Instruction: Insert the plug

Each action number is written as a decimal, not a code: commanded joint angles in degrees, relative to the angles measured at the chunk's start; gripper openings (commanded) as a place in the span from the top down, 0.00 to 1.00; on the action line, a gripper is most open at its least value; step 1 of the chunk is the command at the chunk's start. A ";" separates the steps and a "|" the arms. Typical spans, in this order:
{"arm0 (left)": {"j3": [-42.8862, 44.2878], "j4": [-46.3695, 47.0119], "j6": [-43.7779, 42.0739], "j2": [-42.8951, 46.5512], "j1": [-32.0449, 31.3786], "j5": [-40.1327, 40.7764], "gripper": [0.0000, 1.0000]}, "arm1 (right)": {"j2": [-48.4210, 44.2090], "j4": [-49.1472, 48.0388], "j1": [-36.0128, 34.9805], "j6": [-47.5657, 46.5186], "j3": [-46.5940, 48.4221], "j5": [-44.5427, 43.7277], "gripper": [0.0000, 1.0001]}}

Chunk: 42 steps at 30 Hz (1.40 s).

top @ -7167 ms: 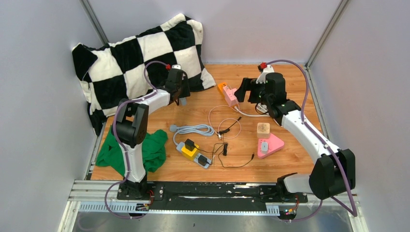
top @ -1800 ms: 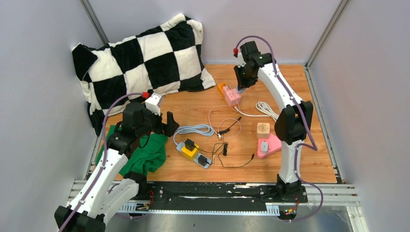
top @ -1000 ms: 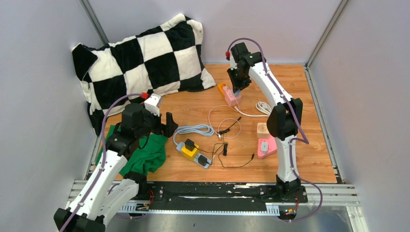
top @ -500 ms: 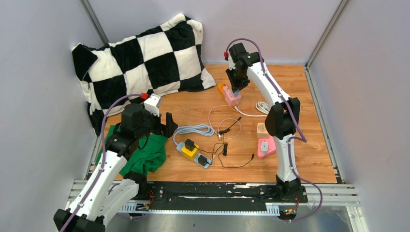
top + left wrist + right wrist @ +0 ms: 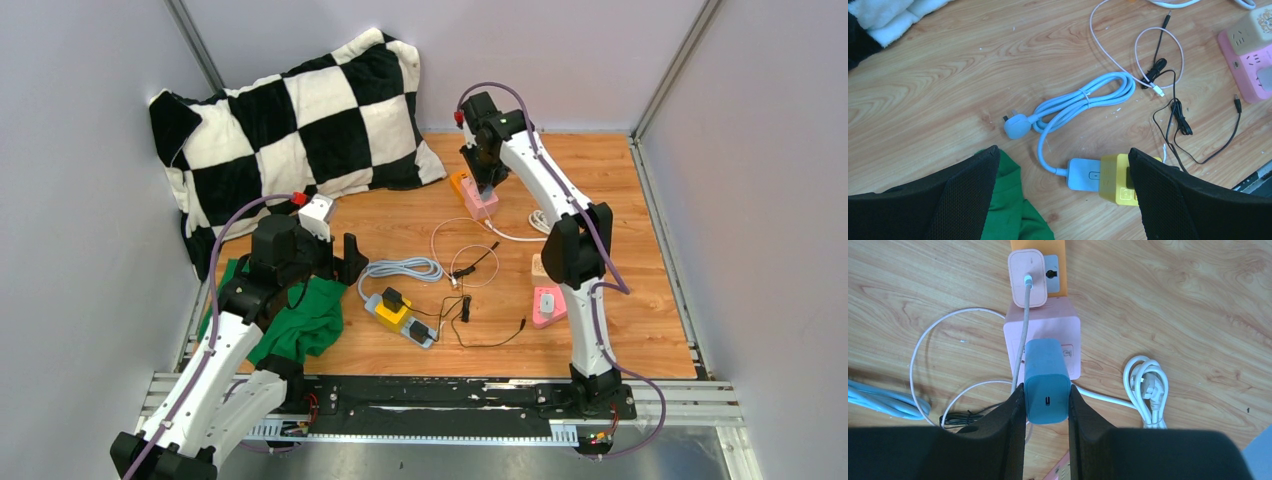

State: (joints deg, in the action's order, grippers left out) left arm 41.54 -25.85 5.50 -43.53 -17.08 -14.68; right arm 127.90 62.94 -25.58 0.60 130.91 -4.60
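— What do the arms look like?
— Both alike. The left arm (image 5: 212, 352) and right arm (image 5: 537, 178) have smooth white links with chunky black joint housings between them.
— Cables?
— A thin purple cable (image 5: 500, 85) loops along each arm, with a red cap (image 5: 297, 199) near the wrist. The left wrist also carries a small white box (image 5: 318, 212).
— And the fingers?
— The fingers (image 5: 968, 192) are black and broad, with a fine mesh texture. The bases sit on a black plate (image 5: 440, 392) over a silver rail

Matt plastic plug (image 5: 1047, 377), wood-grain tbl (image 5: 1173, 300), fuzzy cloth pillow (image 5: 300, 110).
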 commanded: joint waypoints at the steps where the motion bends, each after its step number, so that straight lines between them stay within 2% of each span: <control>1: 0.03 -0.08 -0.75 0.33 -0.41 0.62 0.00 | 6.14 2.42 -2.26 0.61 -3.07 0.13 1.00; 8: 0.04 -0.26 -0.75 0.35 -0.41 0.79 0.00 | 9.42 2.20 -2.19 0.46 -3.35 0.57 1.00; 22: 0.08 -0.41 -0.60 -0.24 -0.41 1.16 0.00 | 9.81 -1.20 -1.57 1.15 -11.48 3.72 1.00; 33: 0.03 -0.40 -0.31 -0.44 -0.41 1.23 0.00 | 13.87 1.26 -2.16 -2.06 -7.39 -0.29 1.00; 39: 0.12 -0.41 -0.38 -0.27 -0.41 1.67 0.00 | 15.64 2.05 -2.24 -2.65 -4.34 0.87 1.00; 42: 0.03 -0.44 -0.40 -0.24 -0.41 1.85 0.00 | 14.50 1.19 -2.26 -1.56 -6.04 0.53 1.00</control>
State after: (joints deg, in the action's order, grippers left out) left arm 41.54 -25.91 5.52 -43.77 -17.08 -13.56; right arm 132.25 61.06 -27.05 -2.04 131.48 -7.92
